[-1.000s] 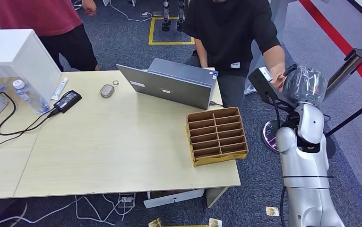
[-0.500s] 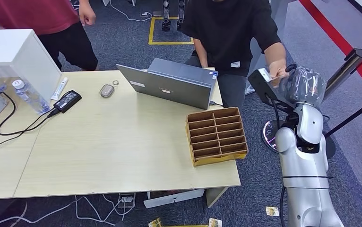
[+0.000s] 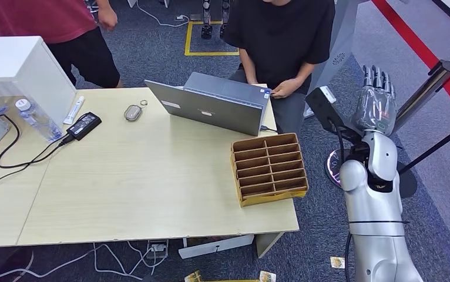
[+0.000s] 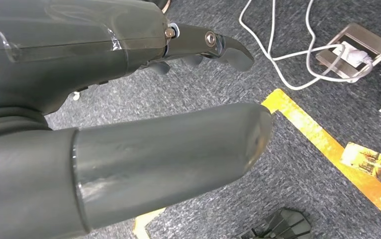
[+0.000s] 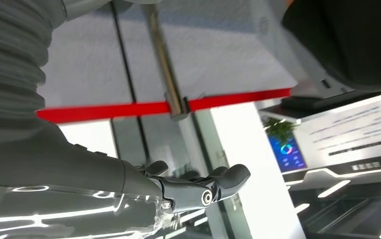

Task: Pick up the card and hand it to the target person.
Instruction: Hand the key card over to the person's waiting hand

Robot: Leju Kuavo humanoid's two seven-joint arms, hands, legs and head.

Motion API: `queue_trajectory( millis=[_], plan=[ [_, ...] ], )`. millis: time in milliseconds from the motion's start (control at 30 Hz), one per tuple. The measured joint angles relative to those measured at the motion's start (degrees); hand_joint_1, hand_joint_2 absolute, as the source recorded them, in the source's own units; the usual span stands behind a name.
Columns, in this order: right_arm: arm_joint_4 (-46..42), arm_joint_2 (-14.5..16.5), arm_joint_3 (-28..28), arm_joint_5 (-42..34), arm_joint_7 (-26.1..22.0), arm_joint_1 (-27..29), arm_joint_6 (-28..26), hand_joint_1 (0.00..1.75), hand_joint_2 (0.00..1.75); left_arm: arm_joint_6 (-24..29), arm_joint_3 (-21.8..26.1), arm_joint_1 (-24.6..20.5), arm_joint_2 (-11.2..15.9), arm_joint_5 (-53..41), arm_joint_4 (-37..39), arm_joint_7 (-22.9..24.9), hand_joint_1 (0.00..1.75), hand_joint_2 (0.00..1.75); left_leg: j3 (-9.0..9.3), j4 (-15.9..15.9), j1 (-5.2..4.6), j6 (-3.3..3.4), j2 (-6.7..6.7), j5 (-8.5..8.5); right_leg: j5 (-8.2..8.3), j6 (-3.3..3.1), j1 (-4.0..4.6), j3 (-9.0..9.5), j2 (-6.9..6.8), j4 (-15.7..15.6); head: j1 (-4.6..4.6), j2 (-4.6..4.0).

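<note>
Your right hand (image 3: 374, 106), at three o'clock off the tabletop (image 3: 140, 176), now stands spread and empty; the person in the black shirt (image 3: 284, 35) has withdrawn, seemingly with the card, so the handover looks done.

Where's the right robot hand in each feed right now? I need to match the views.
Head view: the right robot hand is raised at the right, past the table, fingers straight up and empty.
Right wrist view: the same robot hand enters from the picture's left edge, empty.
Left wrist view: this camera looks at the left robot hand over carpet instead.
Shared landmark: the red stripe.
</note>
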Motion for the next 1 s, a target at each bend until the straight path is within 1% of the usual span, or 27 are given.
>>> queue_trajectory(
  millis=[200,367,500,600,700,1000],
  plan=[
    [-5.5,1.6,0.4,-11.7,-1.7,5.2,-2.4,0.0,1.75,0.3,0.9,0.0,0.0,0.6,0.0,1.0,0.0,0.0,0.0,0.0,0.0,0.0,-0.01,0.0,0.0,0.0,0.01,0.0,-0.01,0.0,-0.01,0.01],
    [-10.3,3.0,1.7,-18.9,-4.2,13.0,-6.4,0.0,1.75,1.0,2.1,0.1,0.0,0.9,0.0,1.3,0.0,0.0,-0.01,0.0,0.01,0.0,-0.05,0.0,-0.01,0.0,0.01,0.02,-0.03,0.0,-0.01,0.01],
    [-12.2,4.4,2.9,-23.7,-6.7,18.8,-9.1,0.0,1.75,1.2,3.1,0.1,-0.1,1.0,0.0,1.3,0.0,0.0,0.0,0.0,0.01,-0.01,-0.04,-0.01,-0.01,0.0,0.01,0.02,-0.03,0.0,0.0,0.01],
    [-12.8,5.3,3.6,-26.0,-8.1,22.2,-10.4,0.0,1.75,1.3,3.7,0.2,-0.1,1.0,0.0,1.3,0.0,0.0,0.0,0.0,0.01,-0.01,-0.04,-0.01,-0.01,0.0,0.01,0.02,-0.03,0.0,0.0,0.01],
    [-13.5,6.0,4.0,-27.1,-8.4,24.5,-10.7,0.0,1.75,1.3,4.4,0.2,-0.1,1.0,0.0,1.5,0.0,0.0,0.01,0.0,0.01,-0.01,-0.03,0.0,-0.01,0.0,0.01,0.02,-0.03,0.0,0.0,0.01],
    [-14.7,6.4,5.1,-27.5,-7.6,26.2,-9.4,0.0,1.75,1.2,5.7,0.2,-0.1,0.8,0.0,2.0,0.0,0.0,0.02,0.0,0.0,0.0,-0.01,0.0,0.0,0.0,0.0,0.03,-0.01,0.0,0.0,0.01]
  ],
)
